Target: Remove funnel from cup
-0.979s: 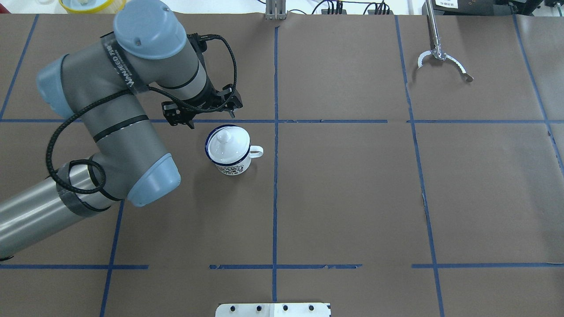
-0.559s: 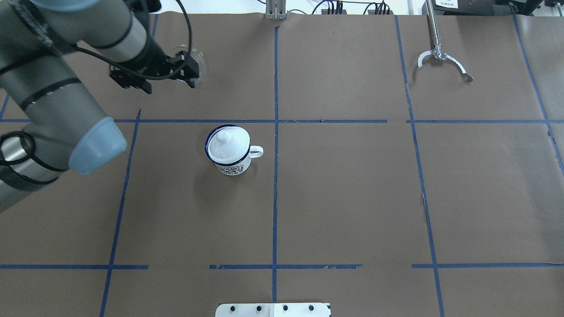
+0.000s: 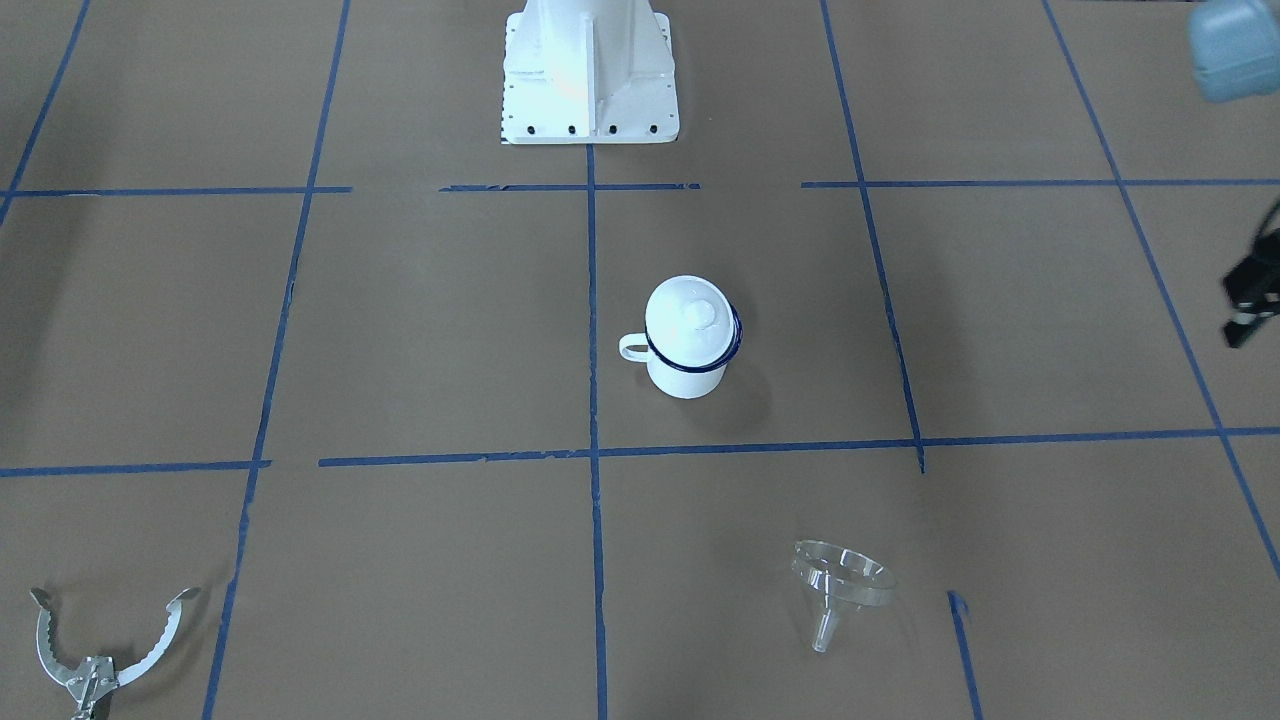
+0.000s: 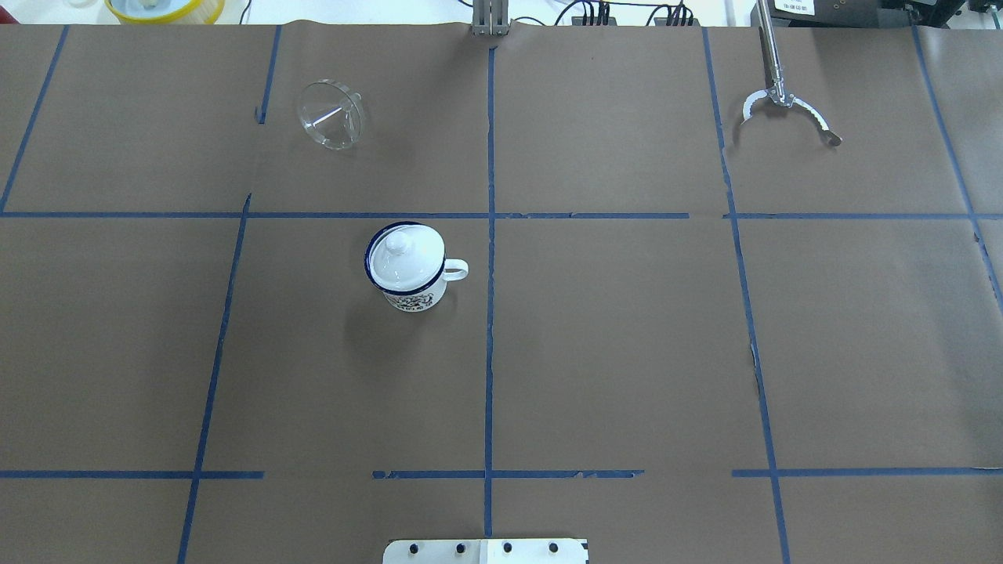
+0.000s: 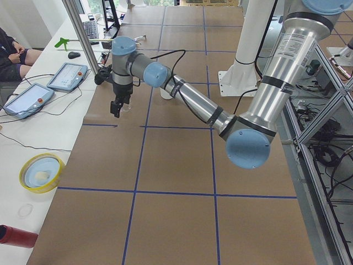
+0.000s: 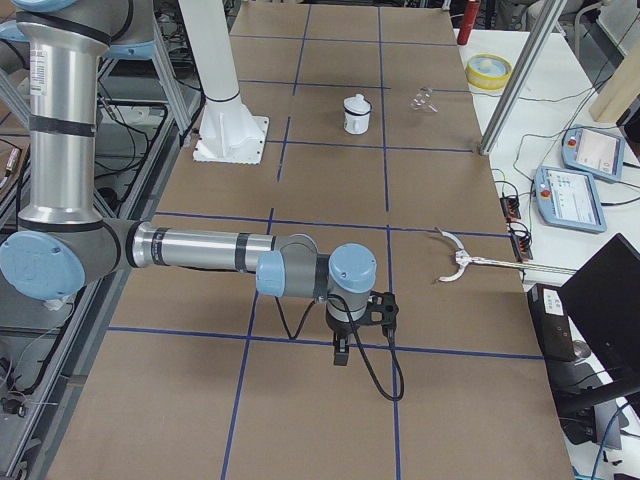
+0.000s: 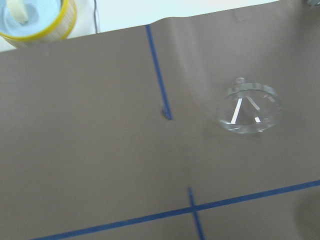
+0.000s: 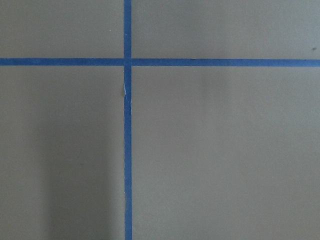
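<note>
- the left claw [image 5: 116, 111] is small and far off in the left side view and cut by the frame edge in the front view. i cannot tell whether its fingers are apart or together.
- the right claw [image 6: 341, 352] shows only in the right side view, so its state cannot be told either. its wrist camera sees only bench and blue tape lines [image 8: 127, 150].
- the left arm hides most of the cup in the left side view.
- the left arm stretches long across the bench [image 4: 627, 352], wrist pointing down, claw hanging high above the surface.
- the right arm lies low with a level forearm, its claw pointing down well above the bench.
- the clear funnel [image 4: 331, 115] lies tipped on its side on the bench, well below the left claw.
- the cup [image 4: 419, 296] stands upright with a white lid [image 4: 400, 258] on it, well apart from both claws.
- a second ago the left arm filled the overhead view near the cup, and shortly after its claw was at the funnel. now the arm has left that view and the funnel lies alone; cup and lid are unchanged.
</note>
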Robot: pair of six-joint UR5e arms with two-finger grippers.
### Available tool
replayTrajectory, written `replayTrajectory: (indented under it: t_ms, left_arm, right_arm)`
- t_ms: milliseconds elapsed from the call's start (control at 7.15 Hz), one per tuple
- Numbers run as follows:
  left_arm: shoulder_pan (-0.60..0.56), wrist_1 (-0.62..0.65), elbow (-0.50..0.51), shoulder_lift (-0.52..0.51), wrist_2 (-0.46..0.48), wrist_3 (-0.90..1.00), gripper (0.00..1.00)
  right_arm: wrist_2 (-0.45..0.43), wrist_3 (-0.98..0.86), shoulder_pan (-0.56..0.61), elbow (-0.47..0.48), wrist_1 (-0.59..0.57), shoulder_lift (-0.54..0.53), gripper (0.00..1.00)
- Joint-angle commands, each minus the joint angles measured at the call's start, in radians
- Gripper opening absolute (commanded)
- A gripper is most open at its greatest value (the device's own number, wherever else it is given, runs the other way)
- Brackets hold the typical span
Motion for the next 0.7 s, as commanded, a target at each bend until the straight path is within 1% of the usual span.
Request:
replayTrajectory:
  t_ms: [0, 140, 280, 559]
  left_arm:
    - [-0.138, 0.031, 0.060, 0.178, -0.081, 0.224, 1.00]
    - [-0.173, 0.019, 0.077, 0.261, -0.088, 0.256, 1.00]
    - [-0.172, 0.021, 0.079, 0.317, -0.086, 0.247, 1.00]
    - [-0.174, 0.028, 0.083, 0.319, -0.074, 0.244, 1.00]
  right_arm:
    - [0.000, 0.000, 0.000, 0.000, 0.000, 0.000, 1.00]
    - [0.000, 0.000, 0.000, 0.000, 0.000, 0.000, 1.00]
    - [0.000, 0.000, 0.000, 0.000, 0.000, 0.000, 1.00]
    - [0.000, 0.000, 0.000, 0.000, 0.000, 0.000, 1.00]
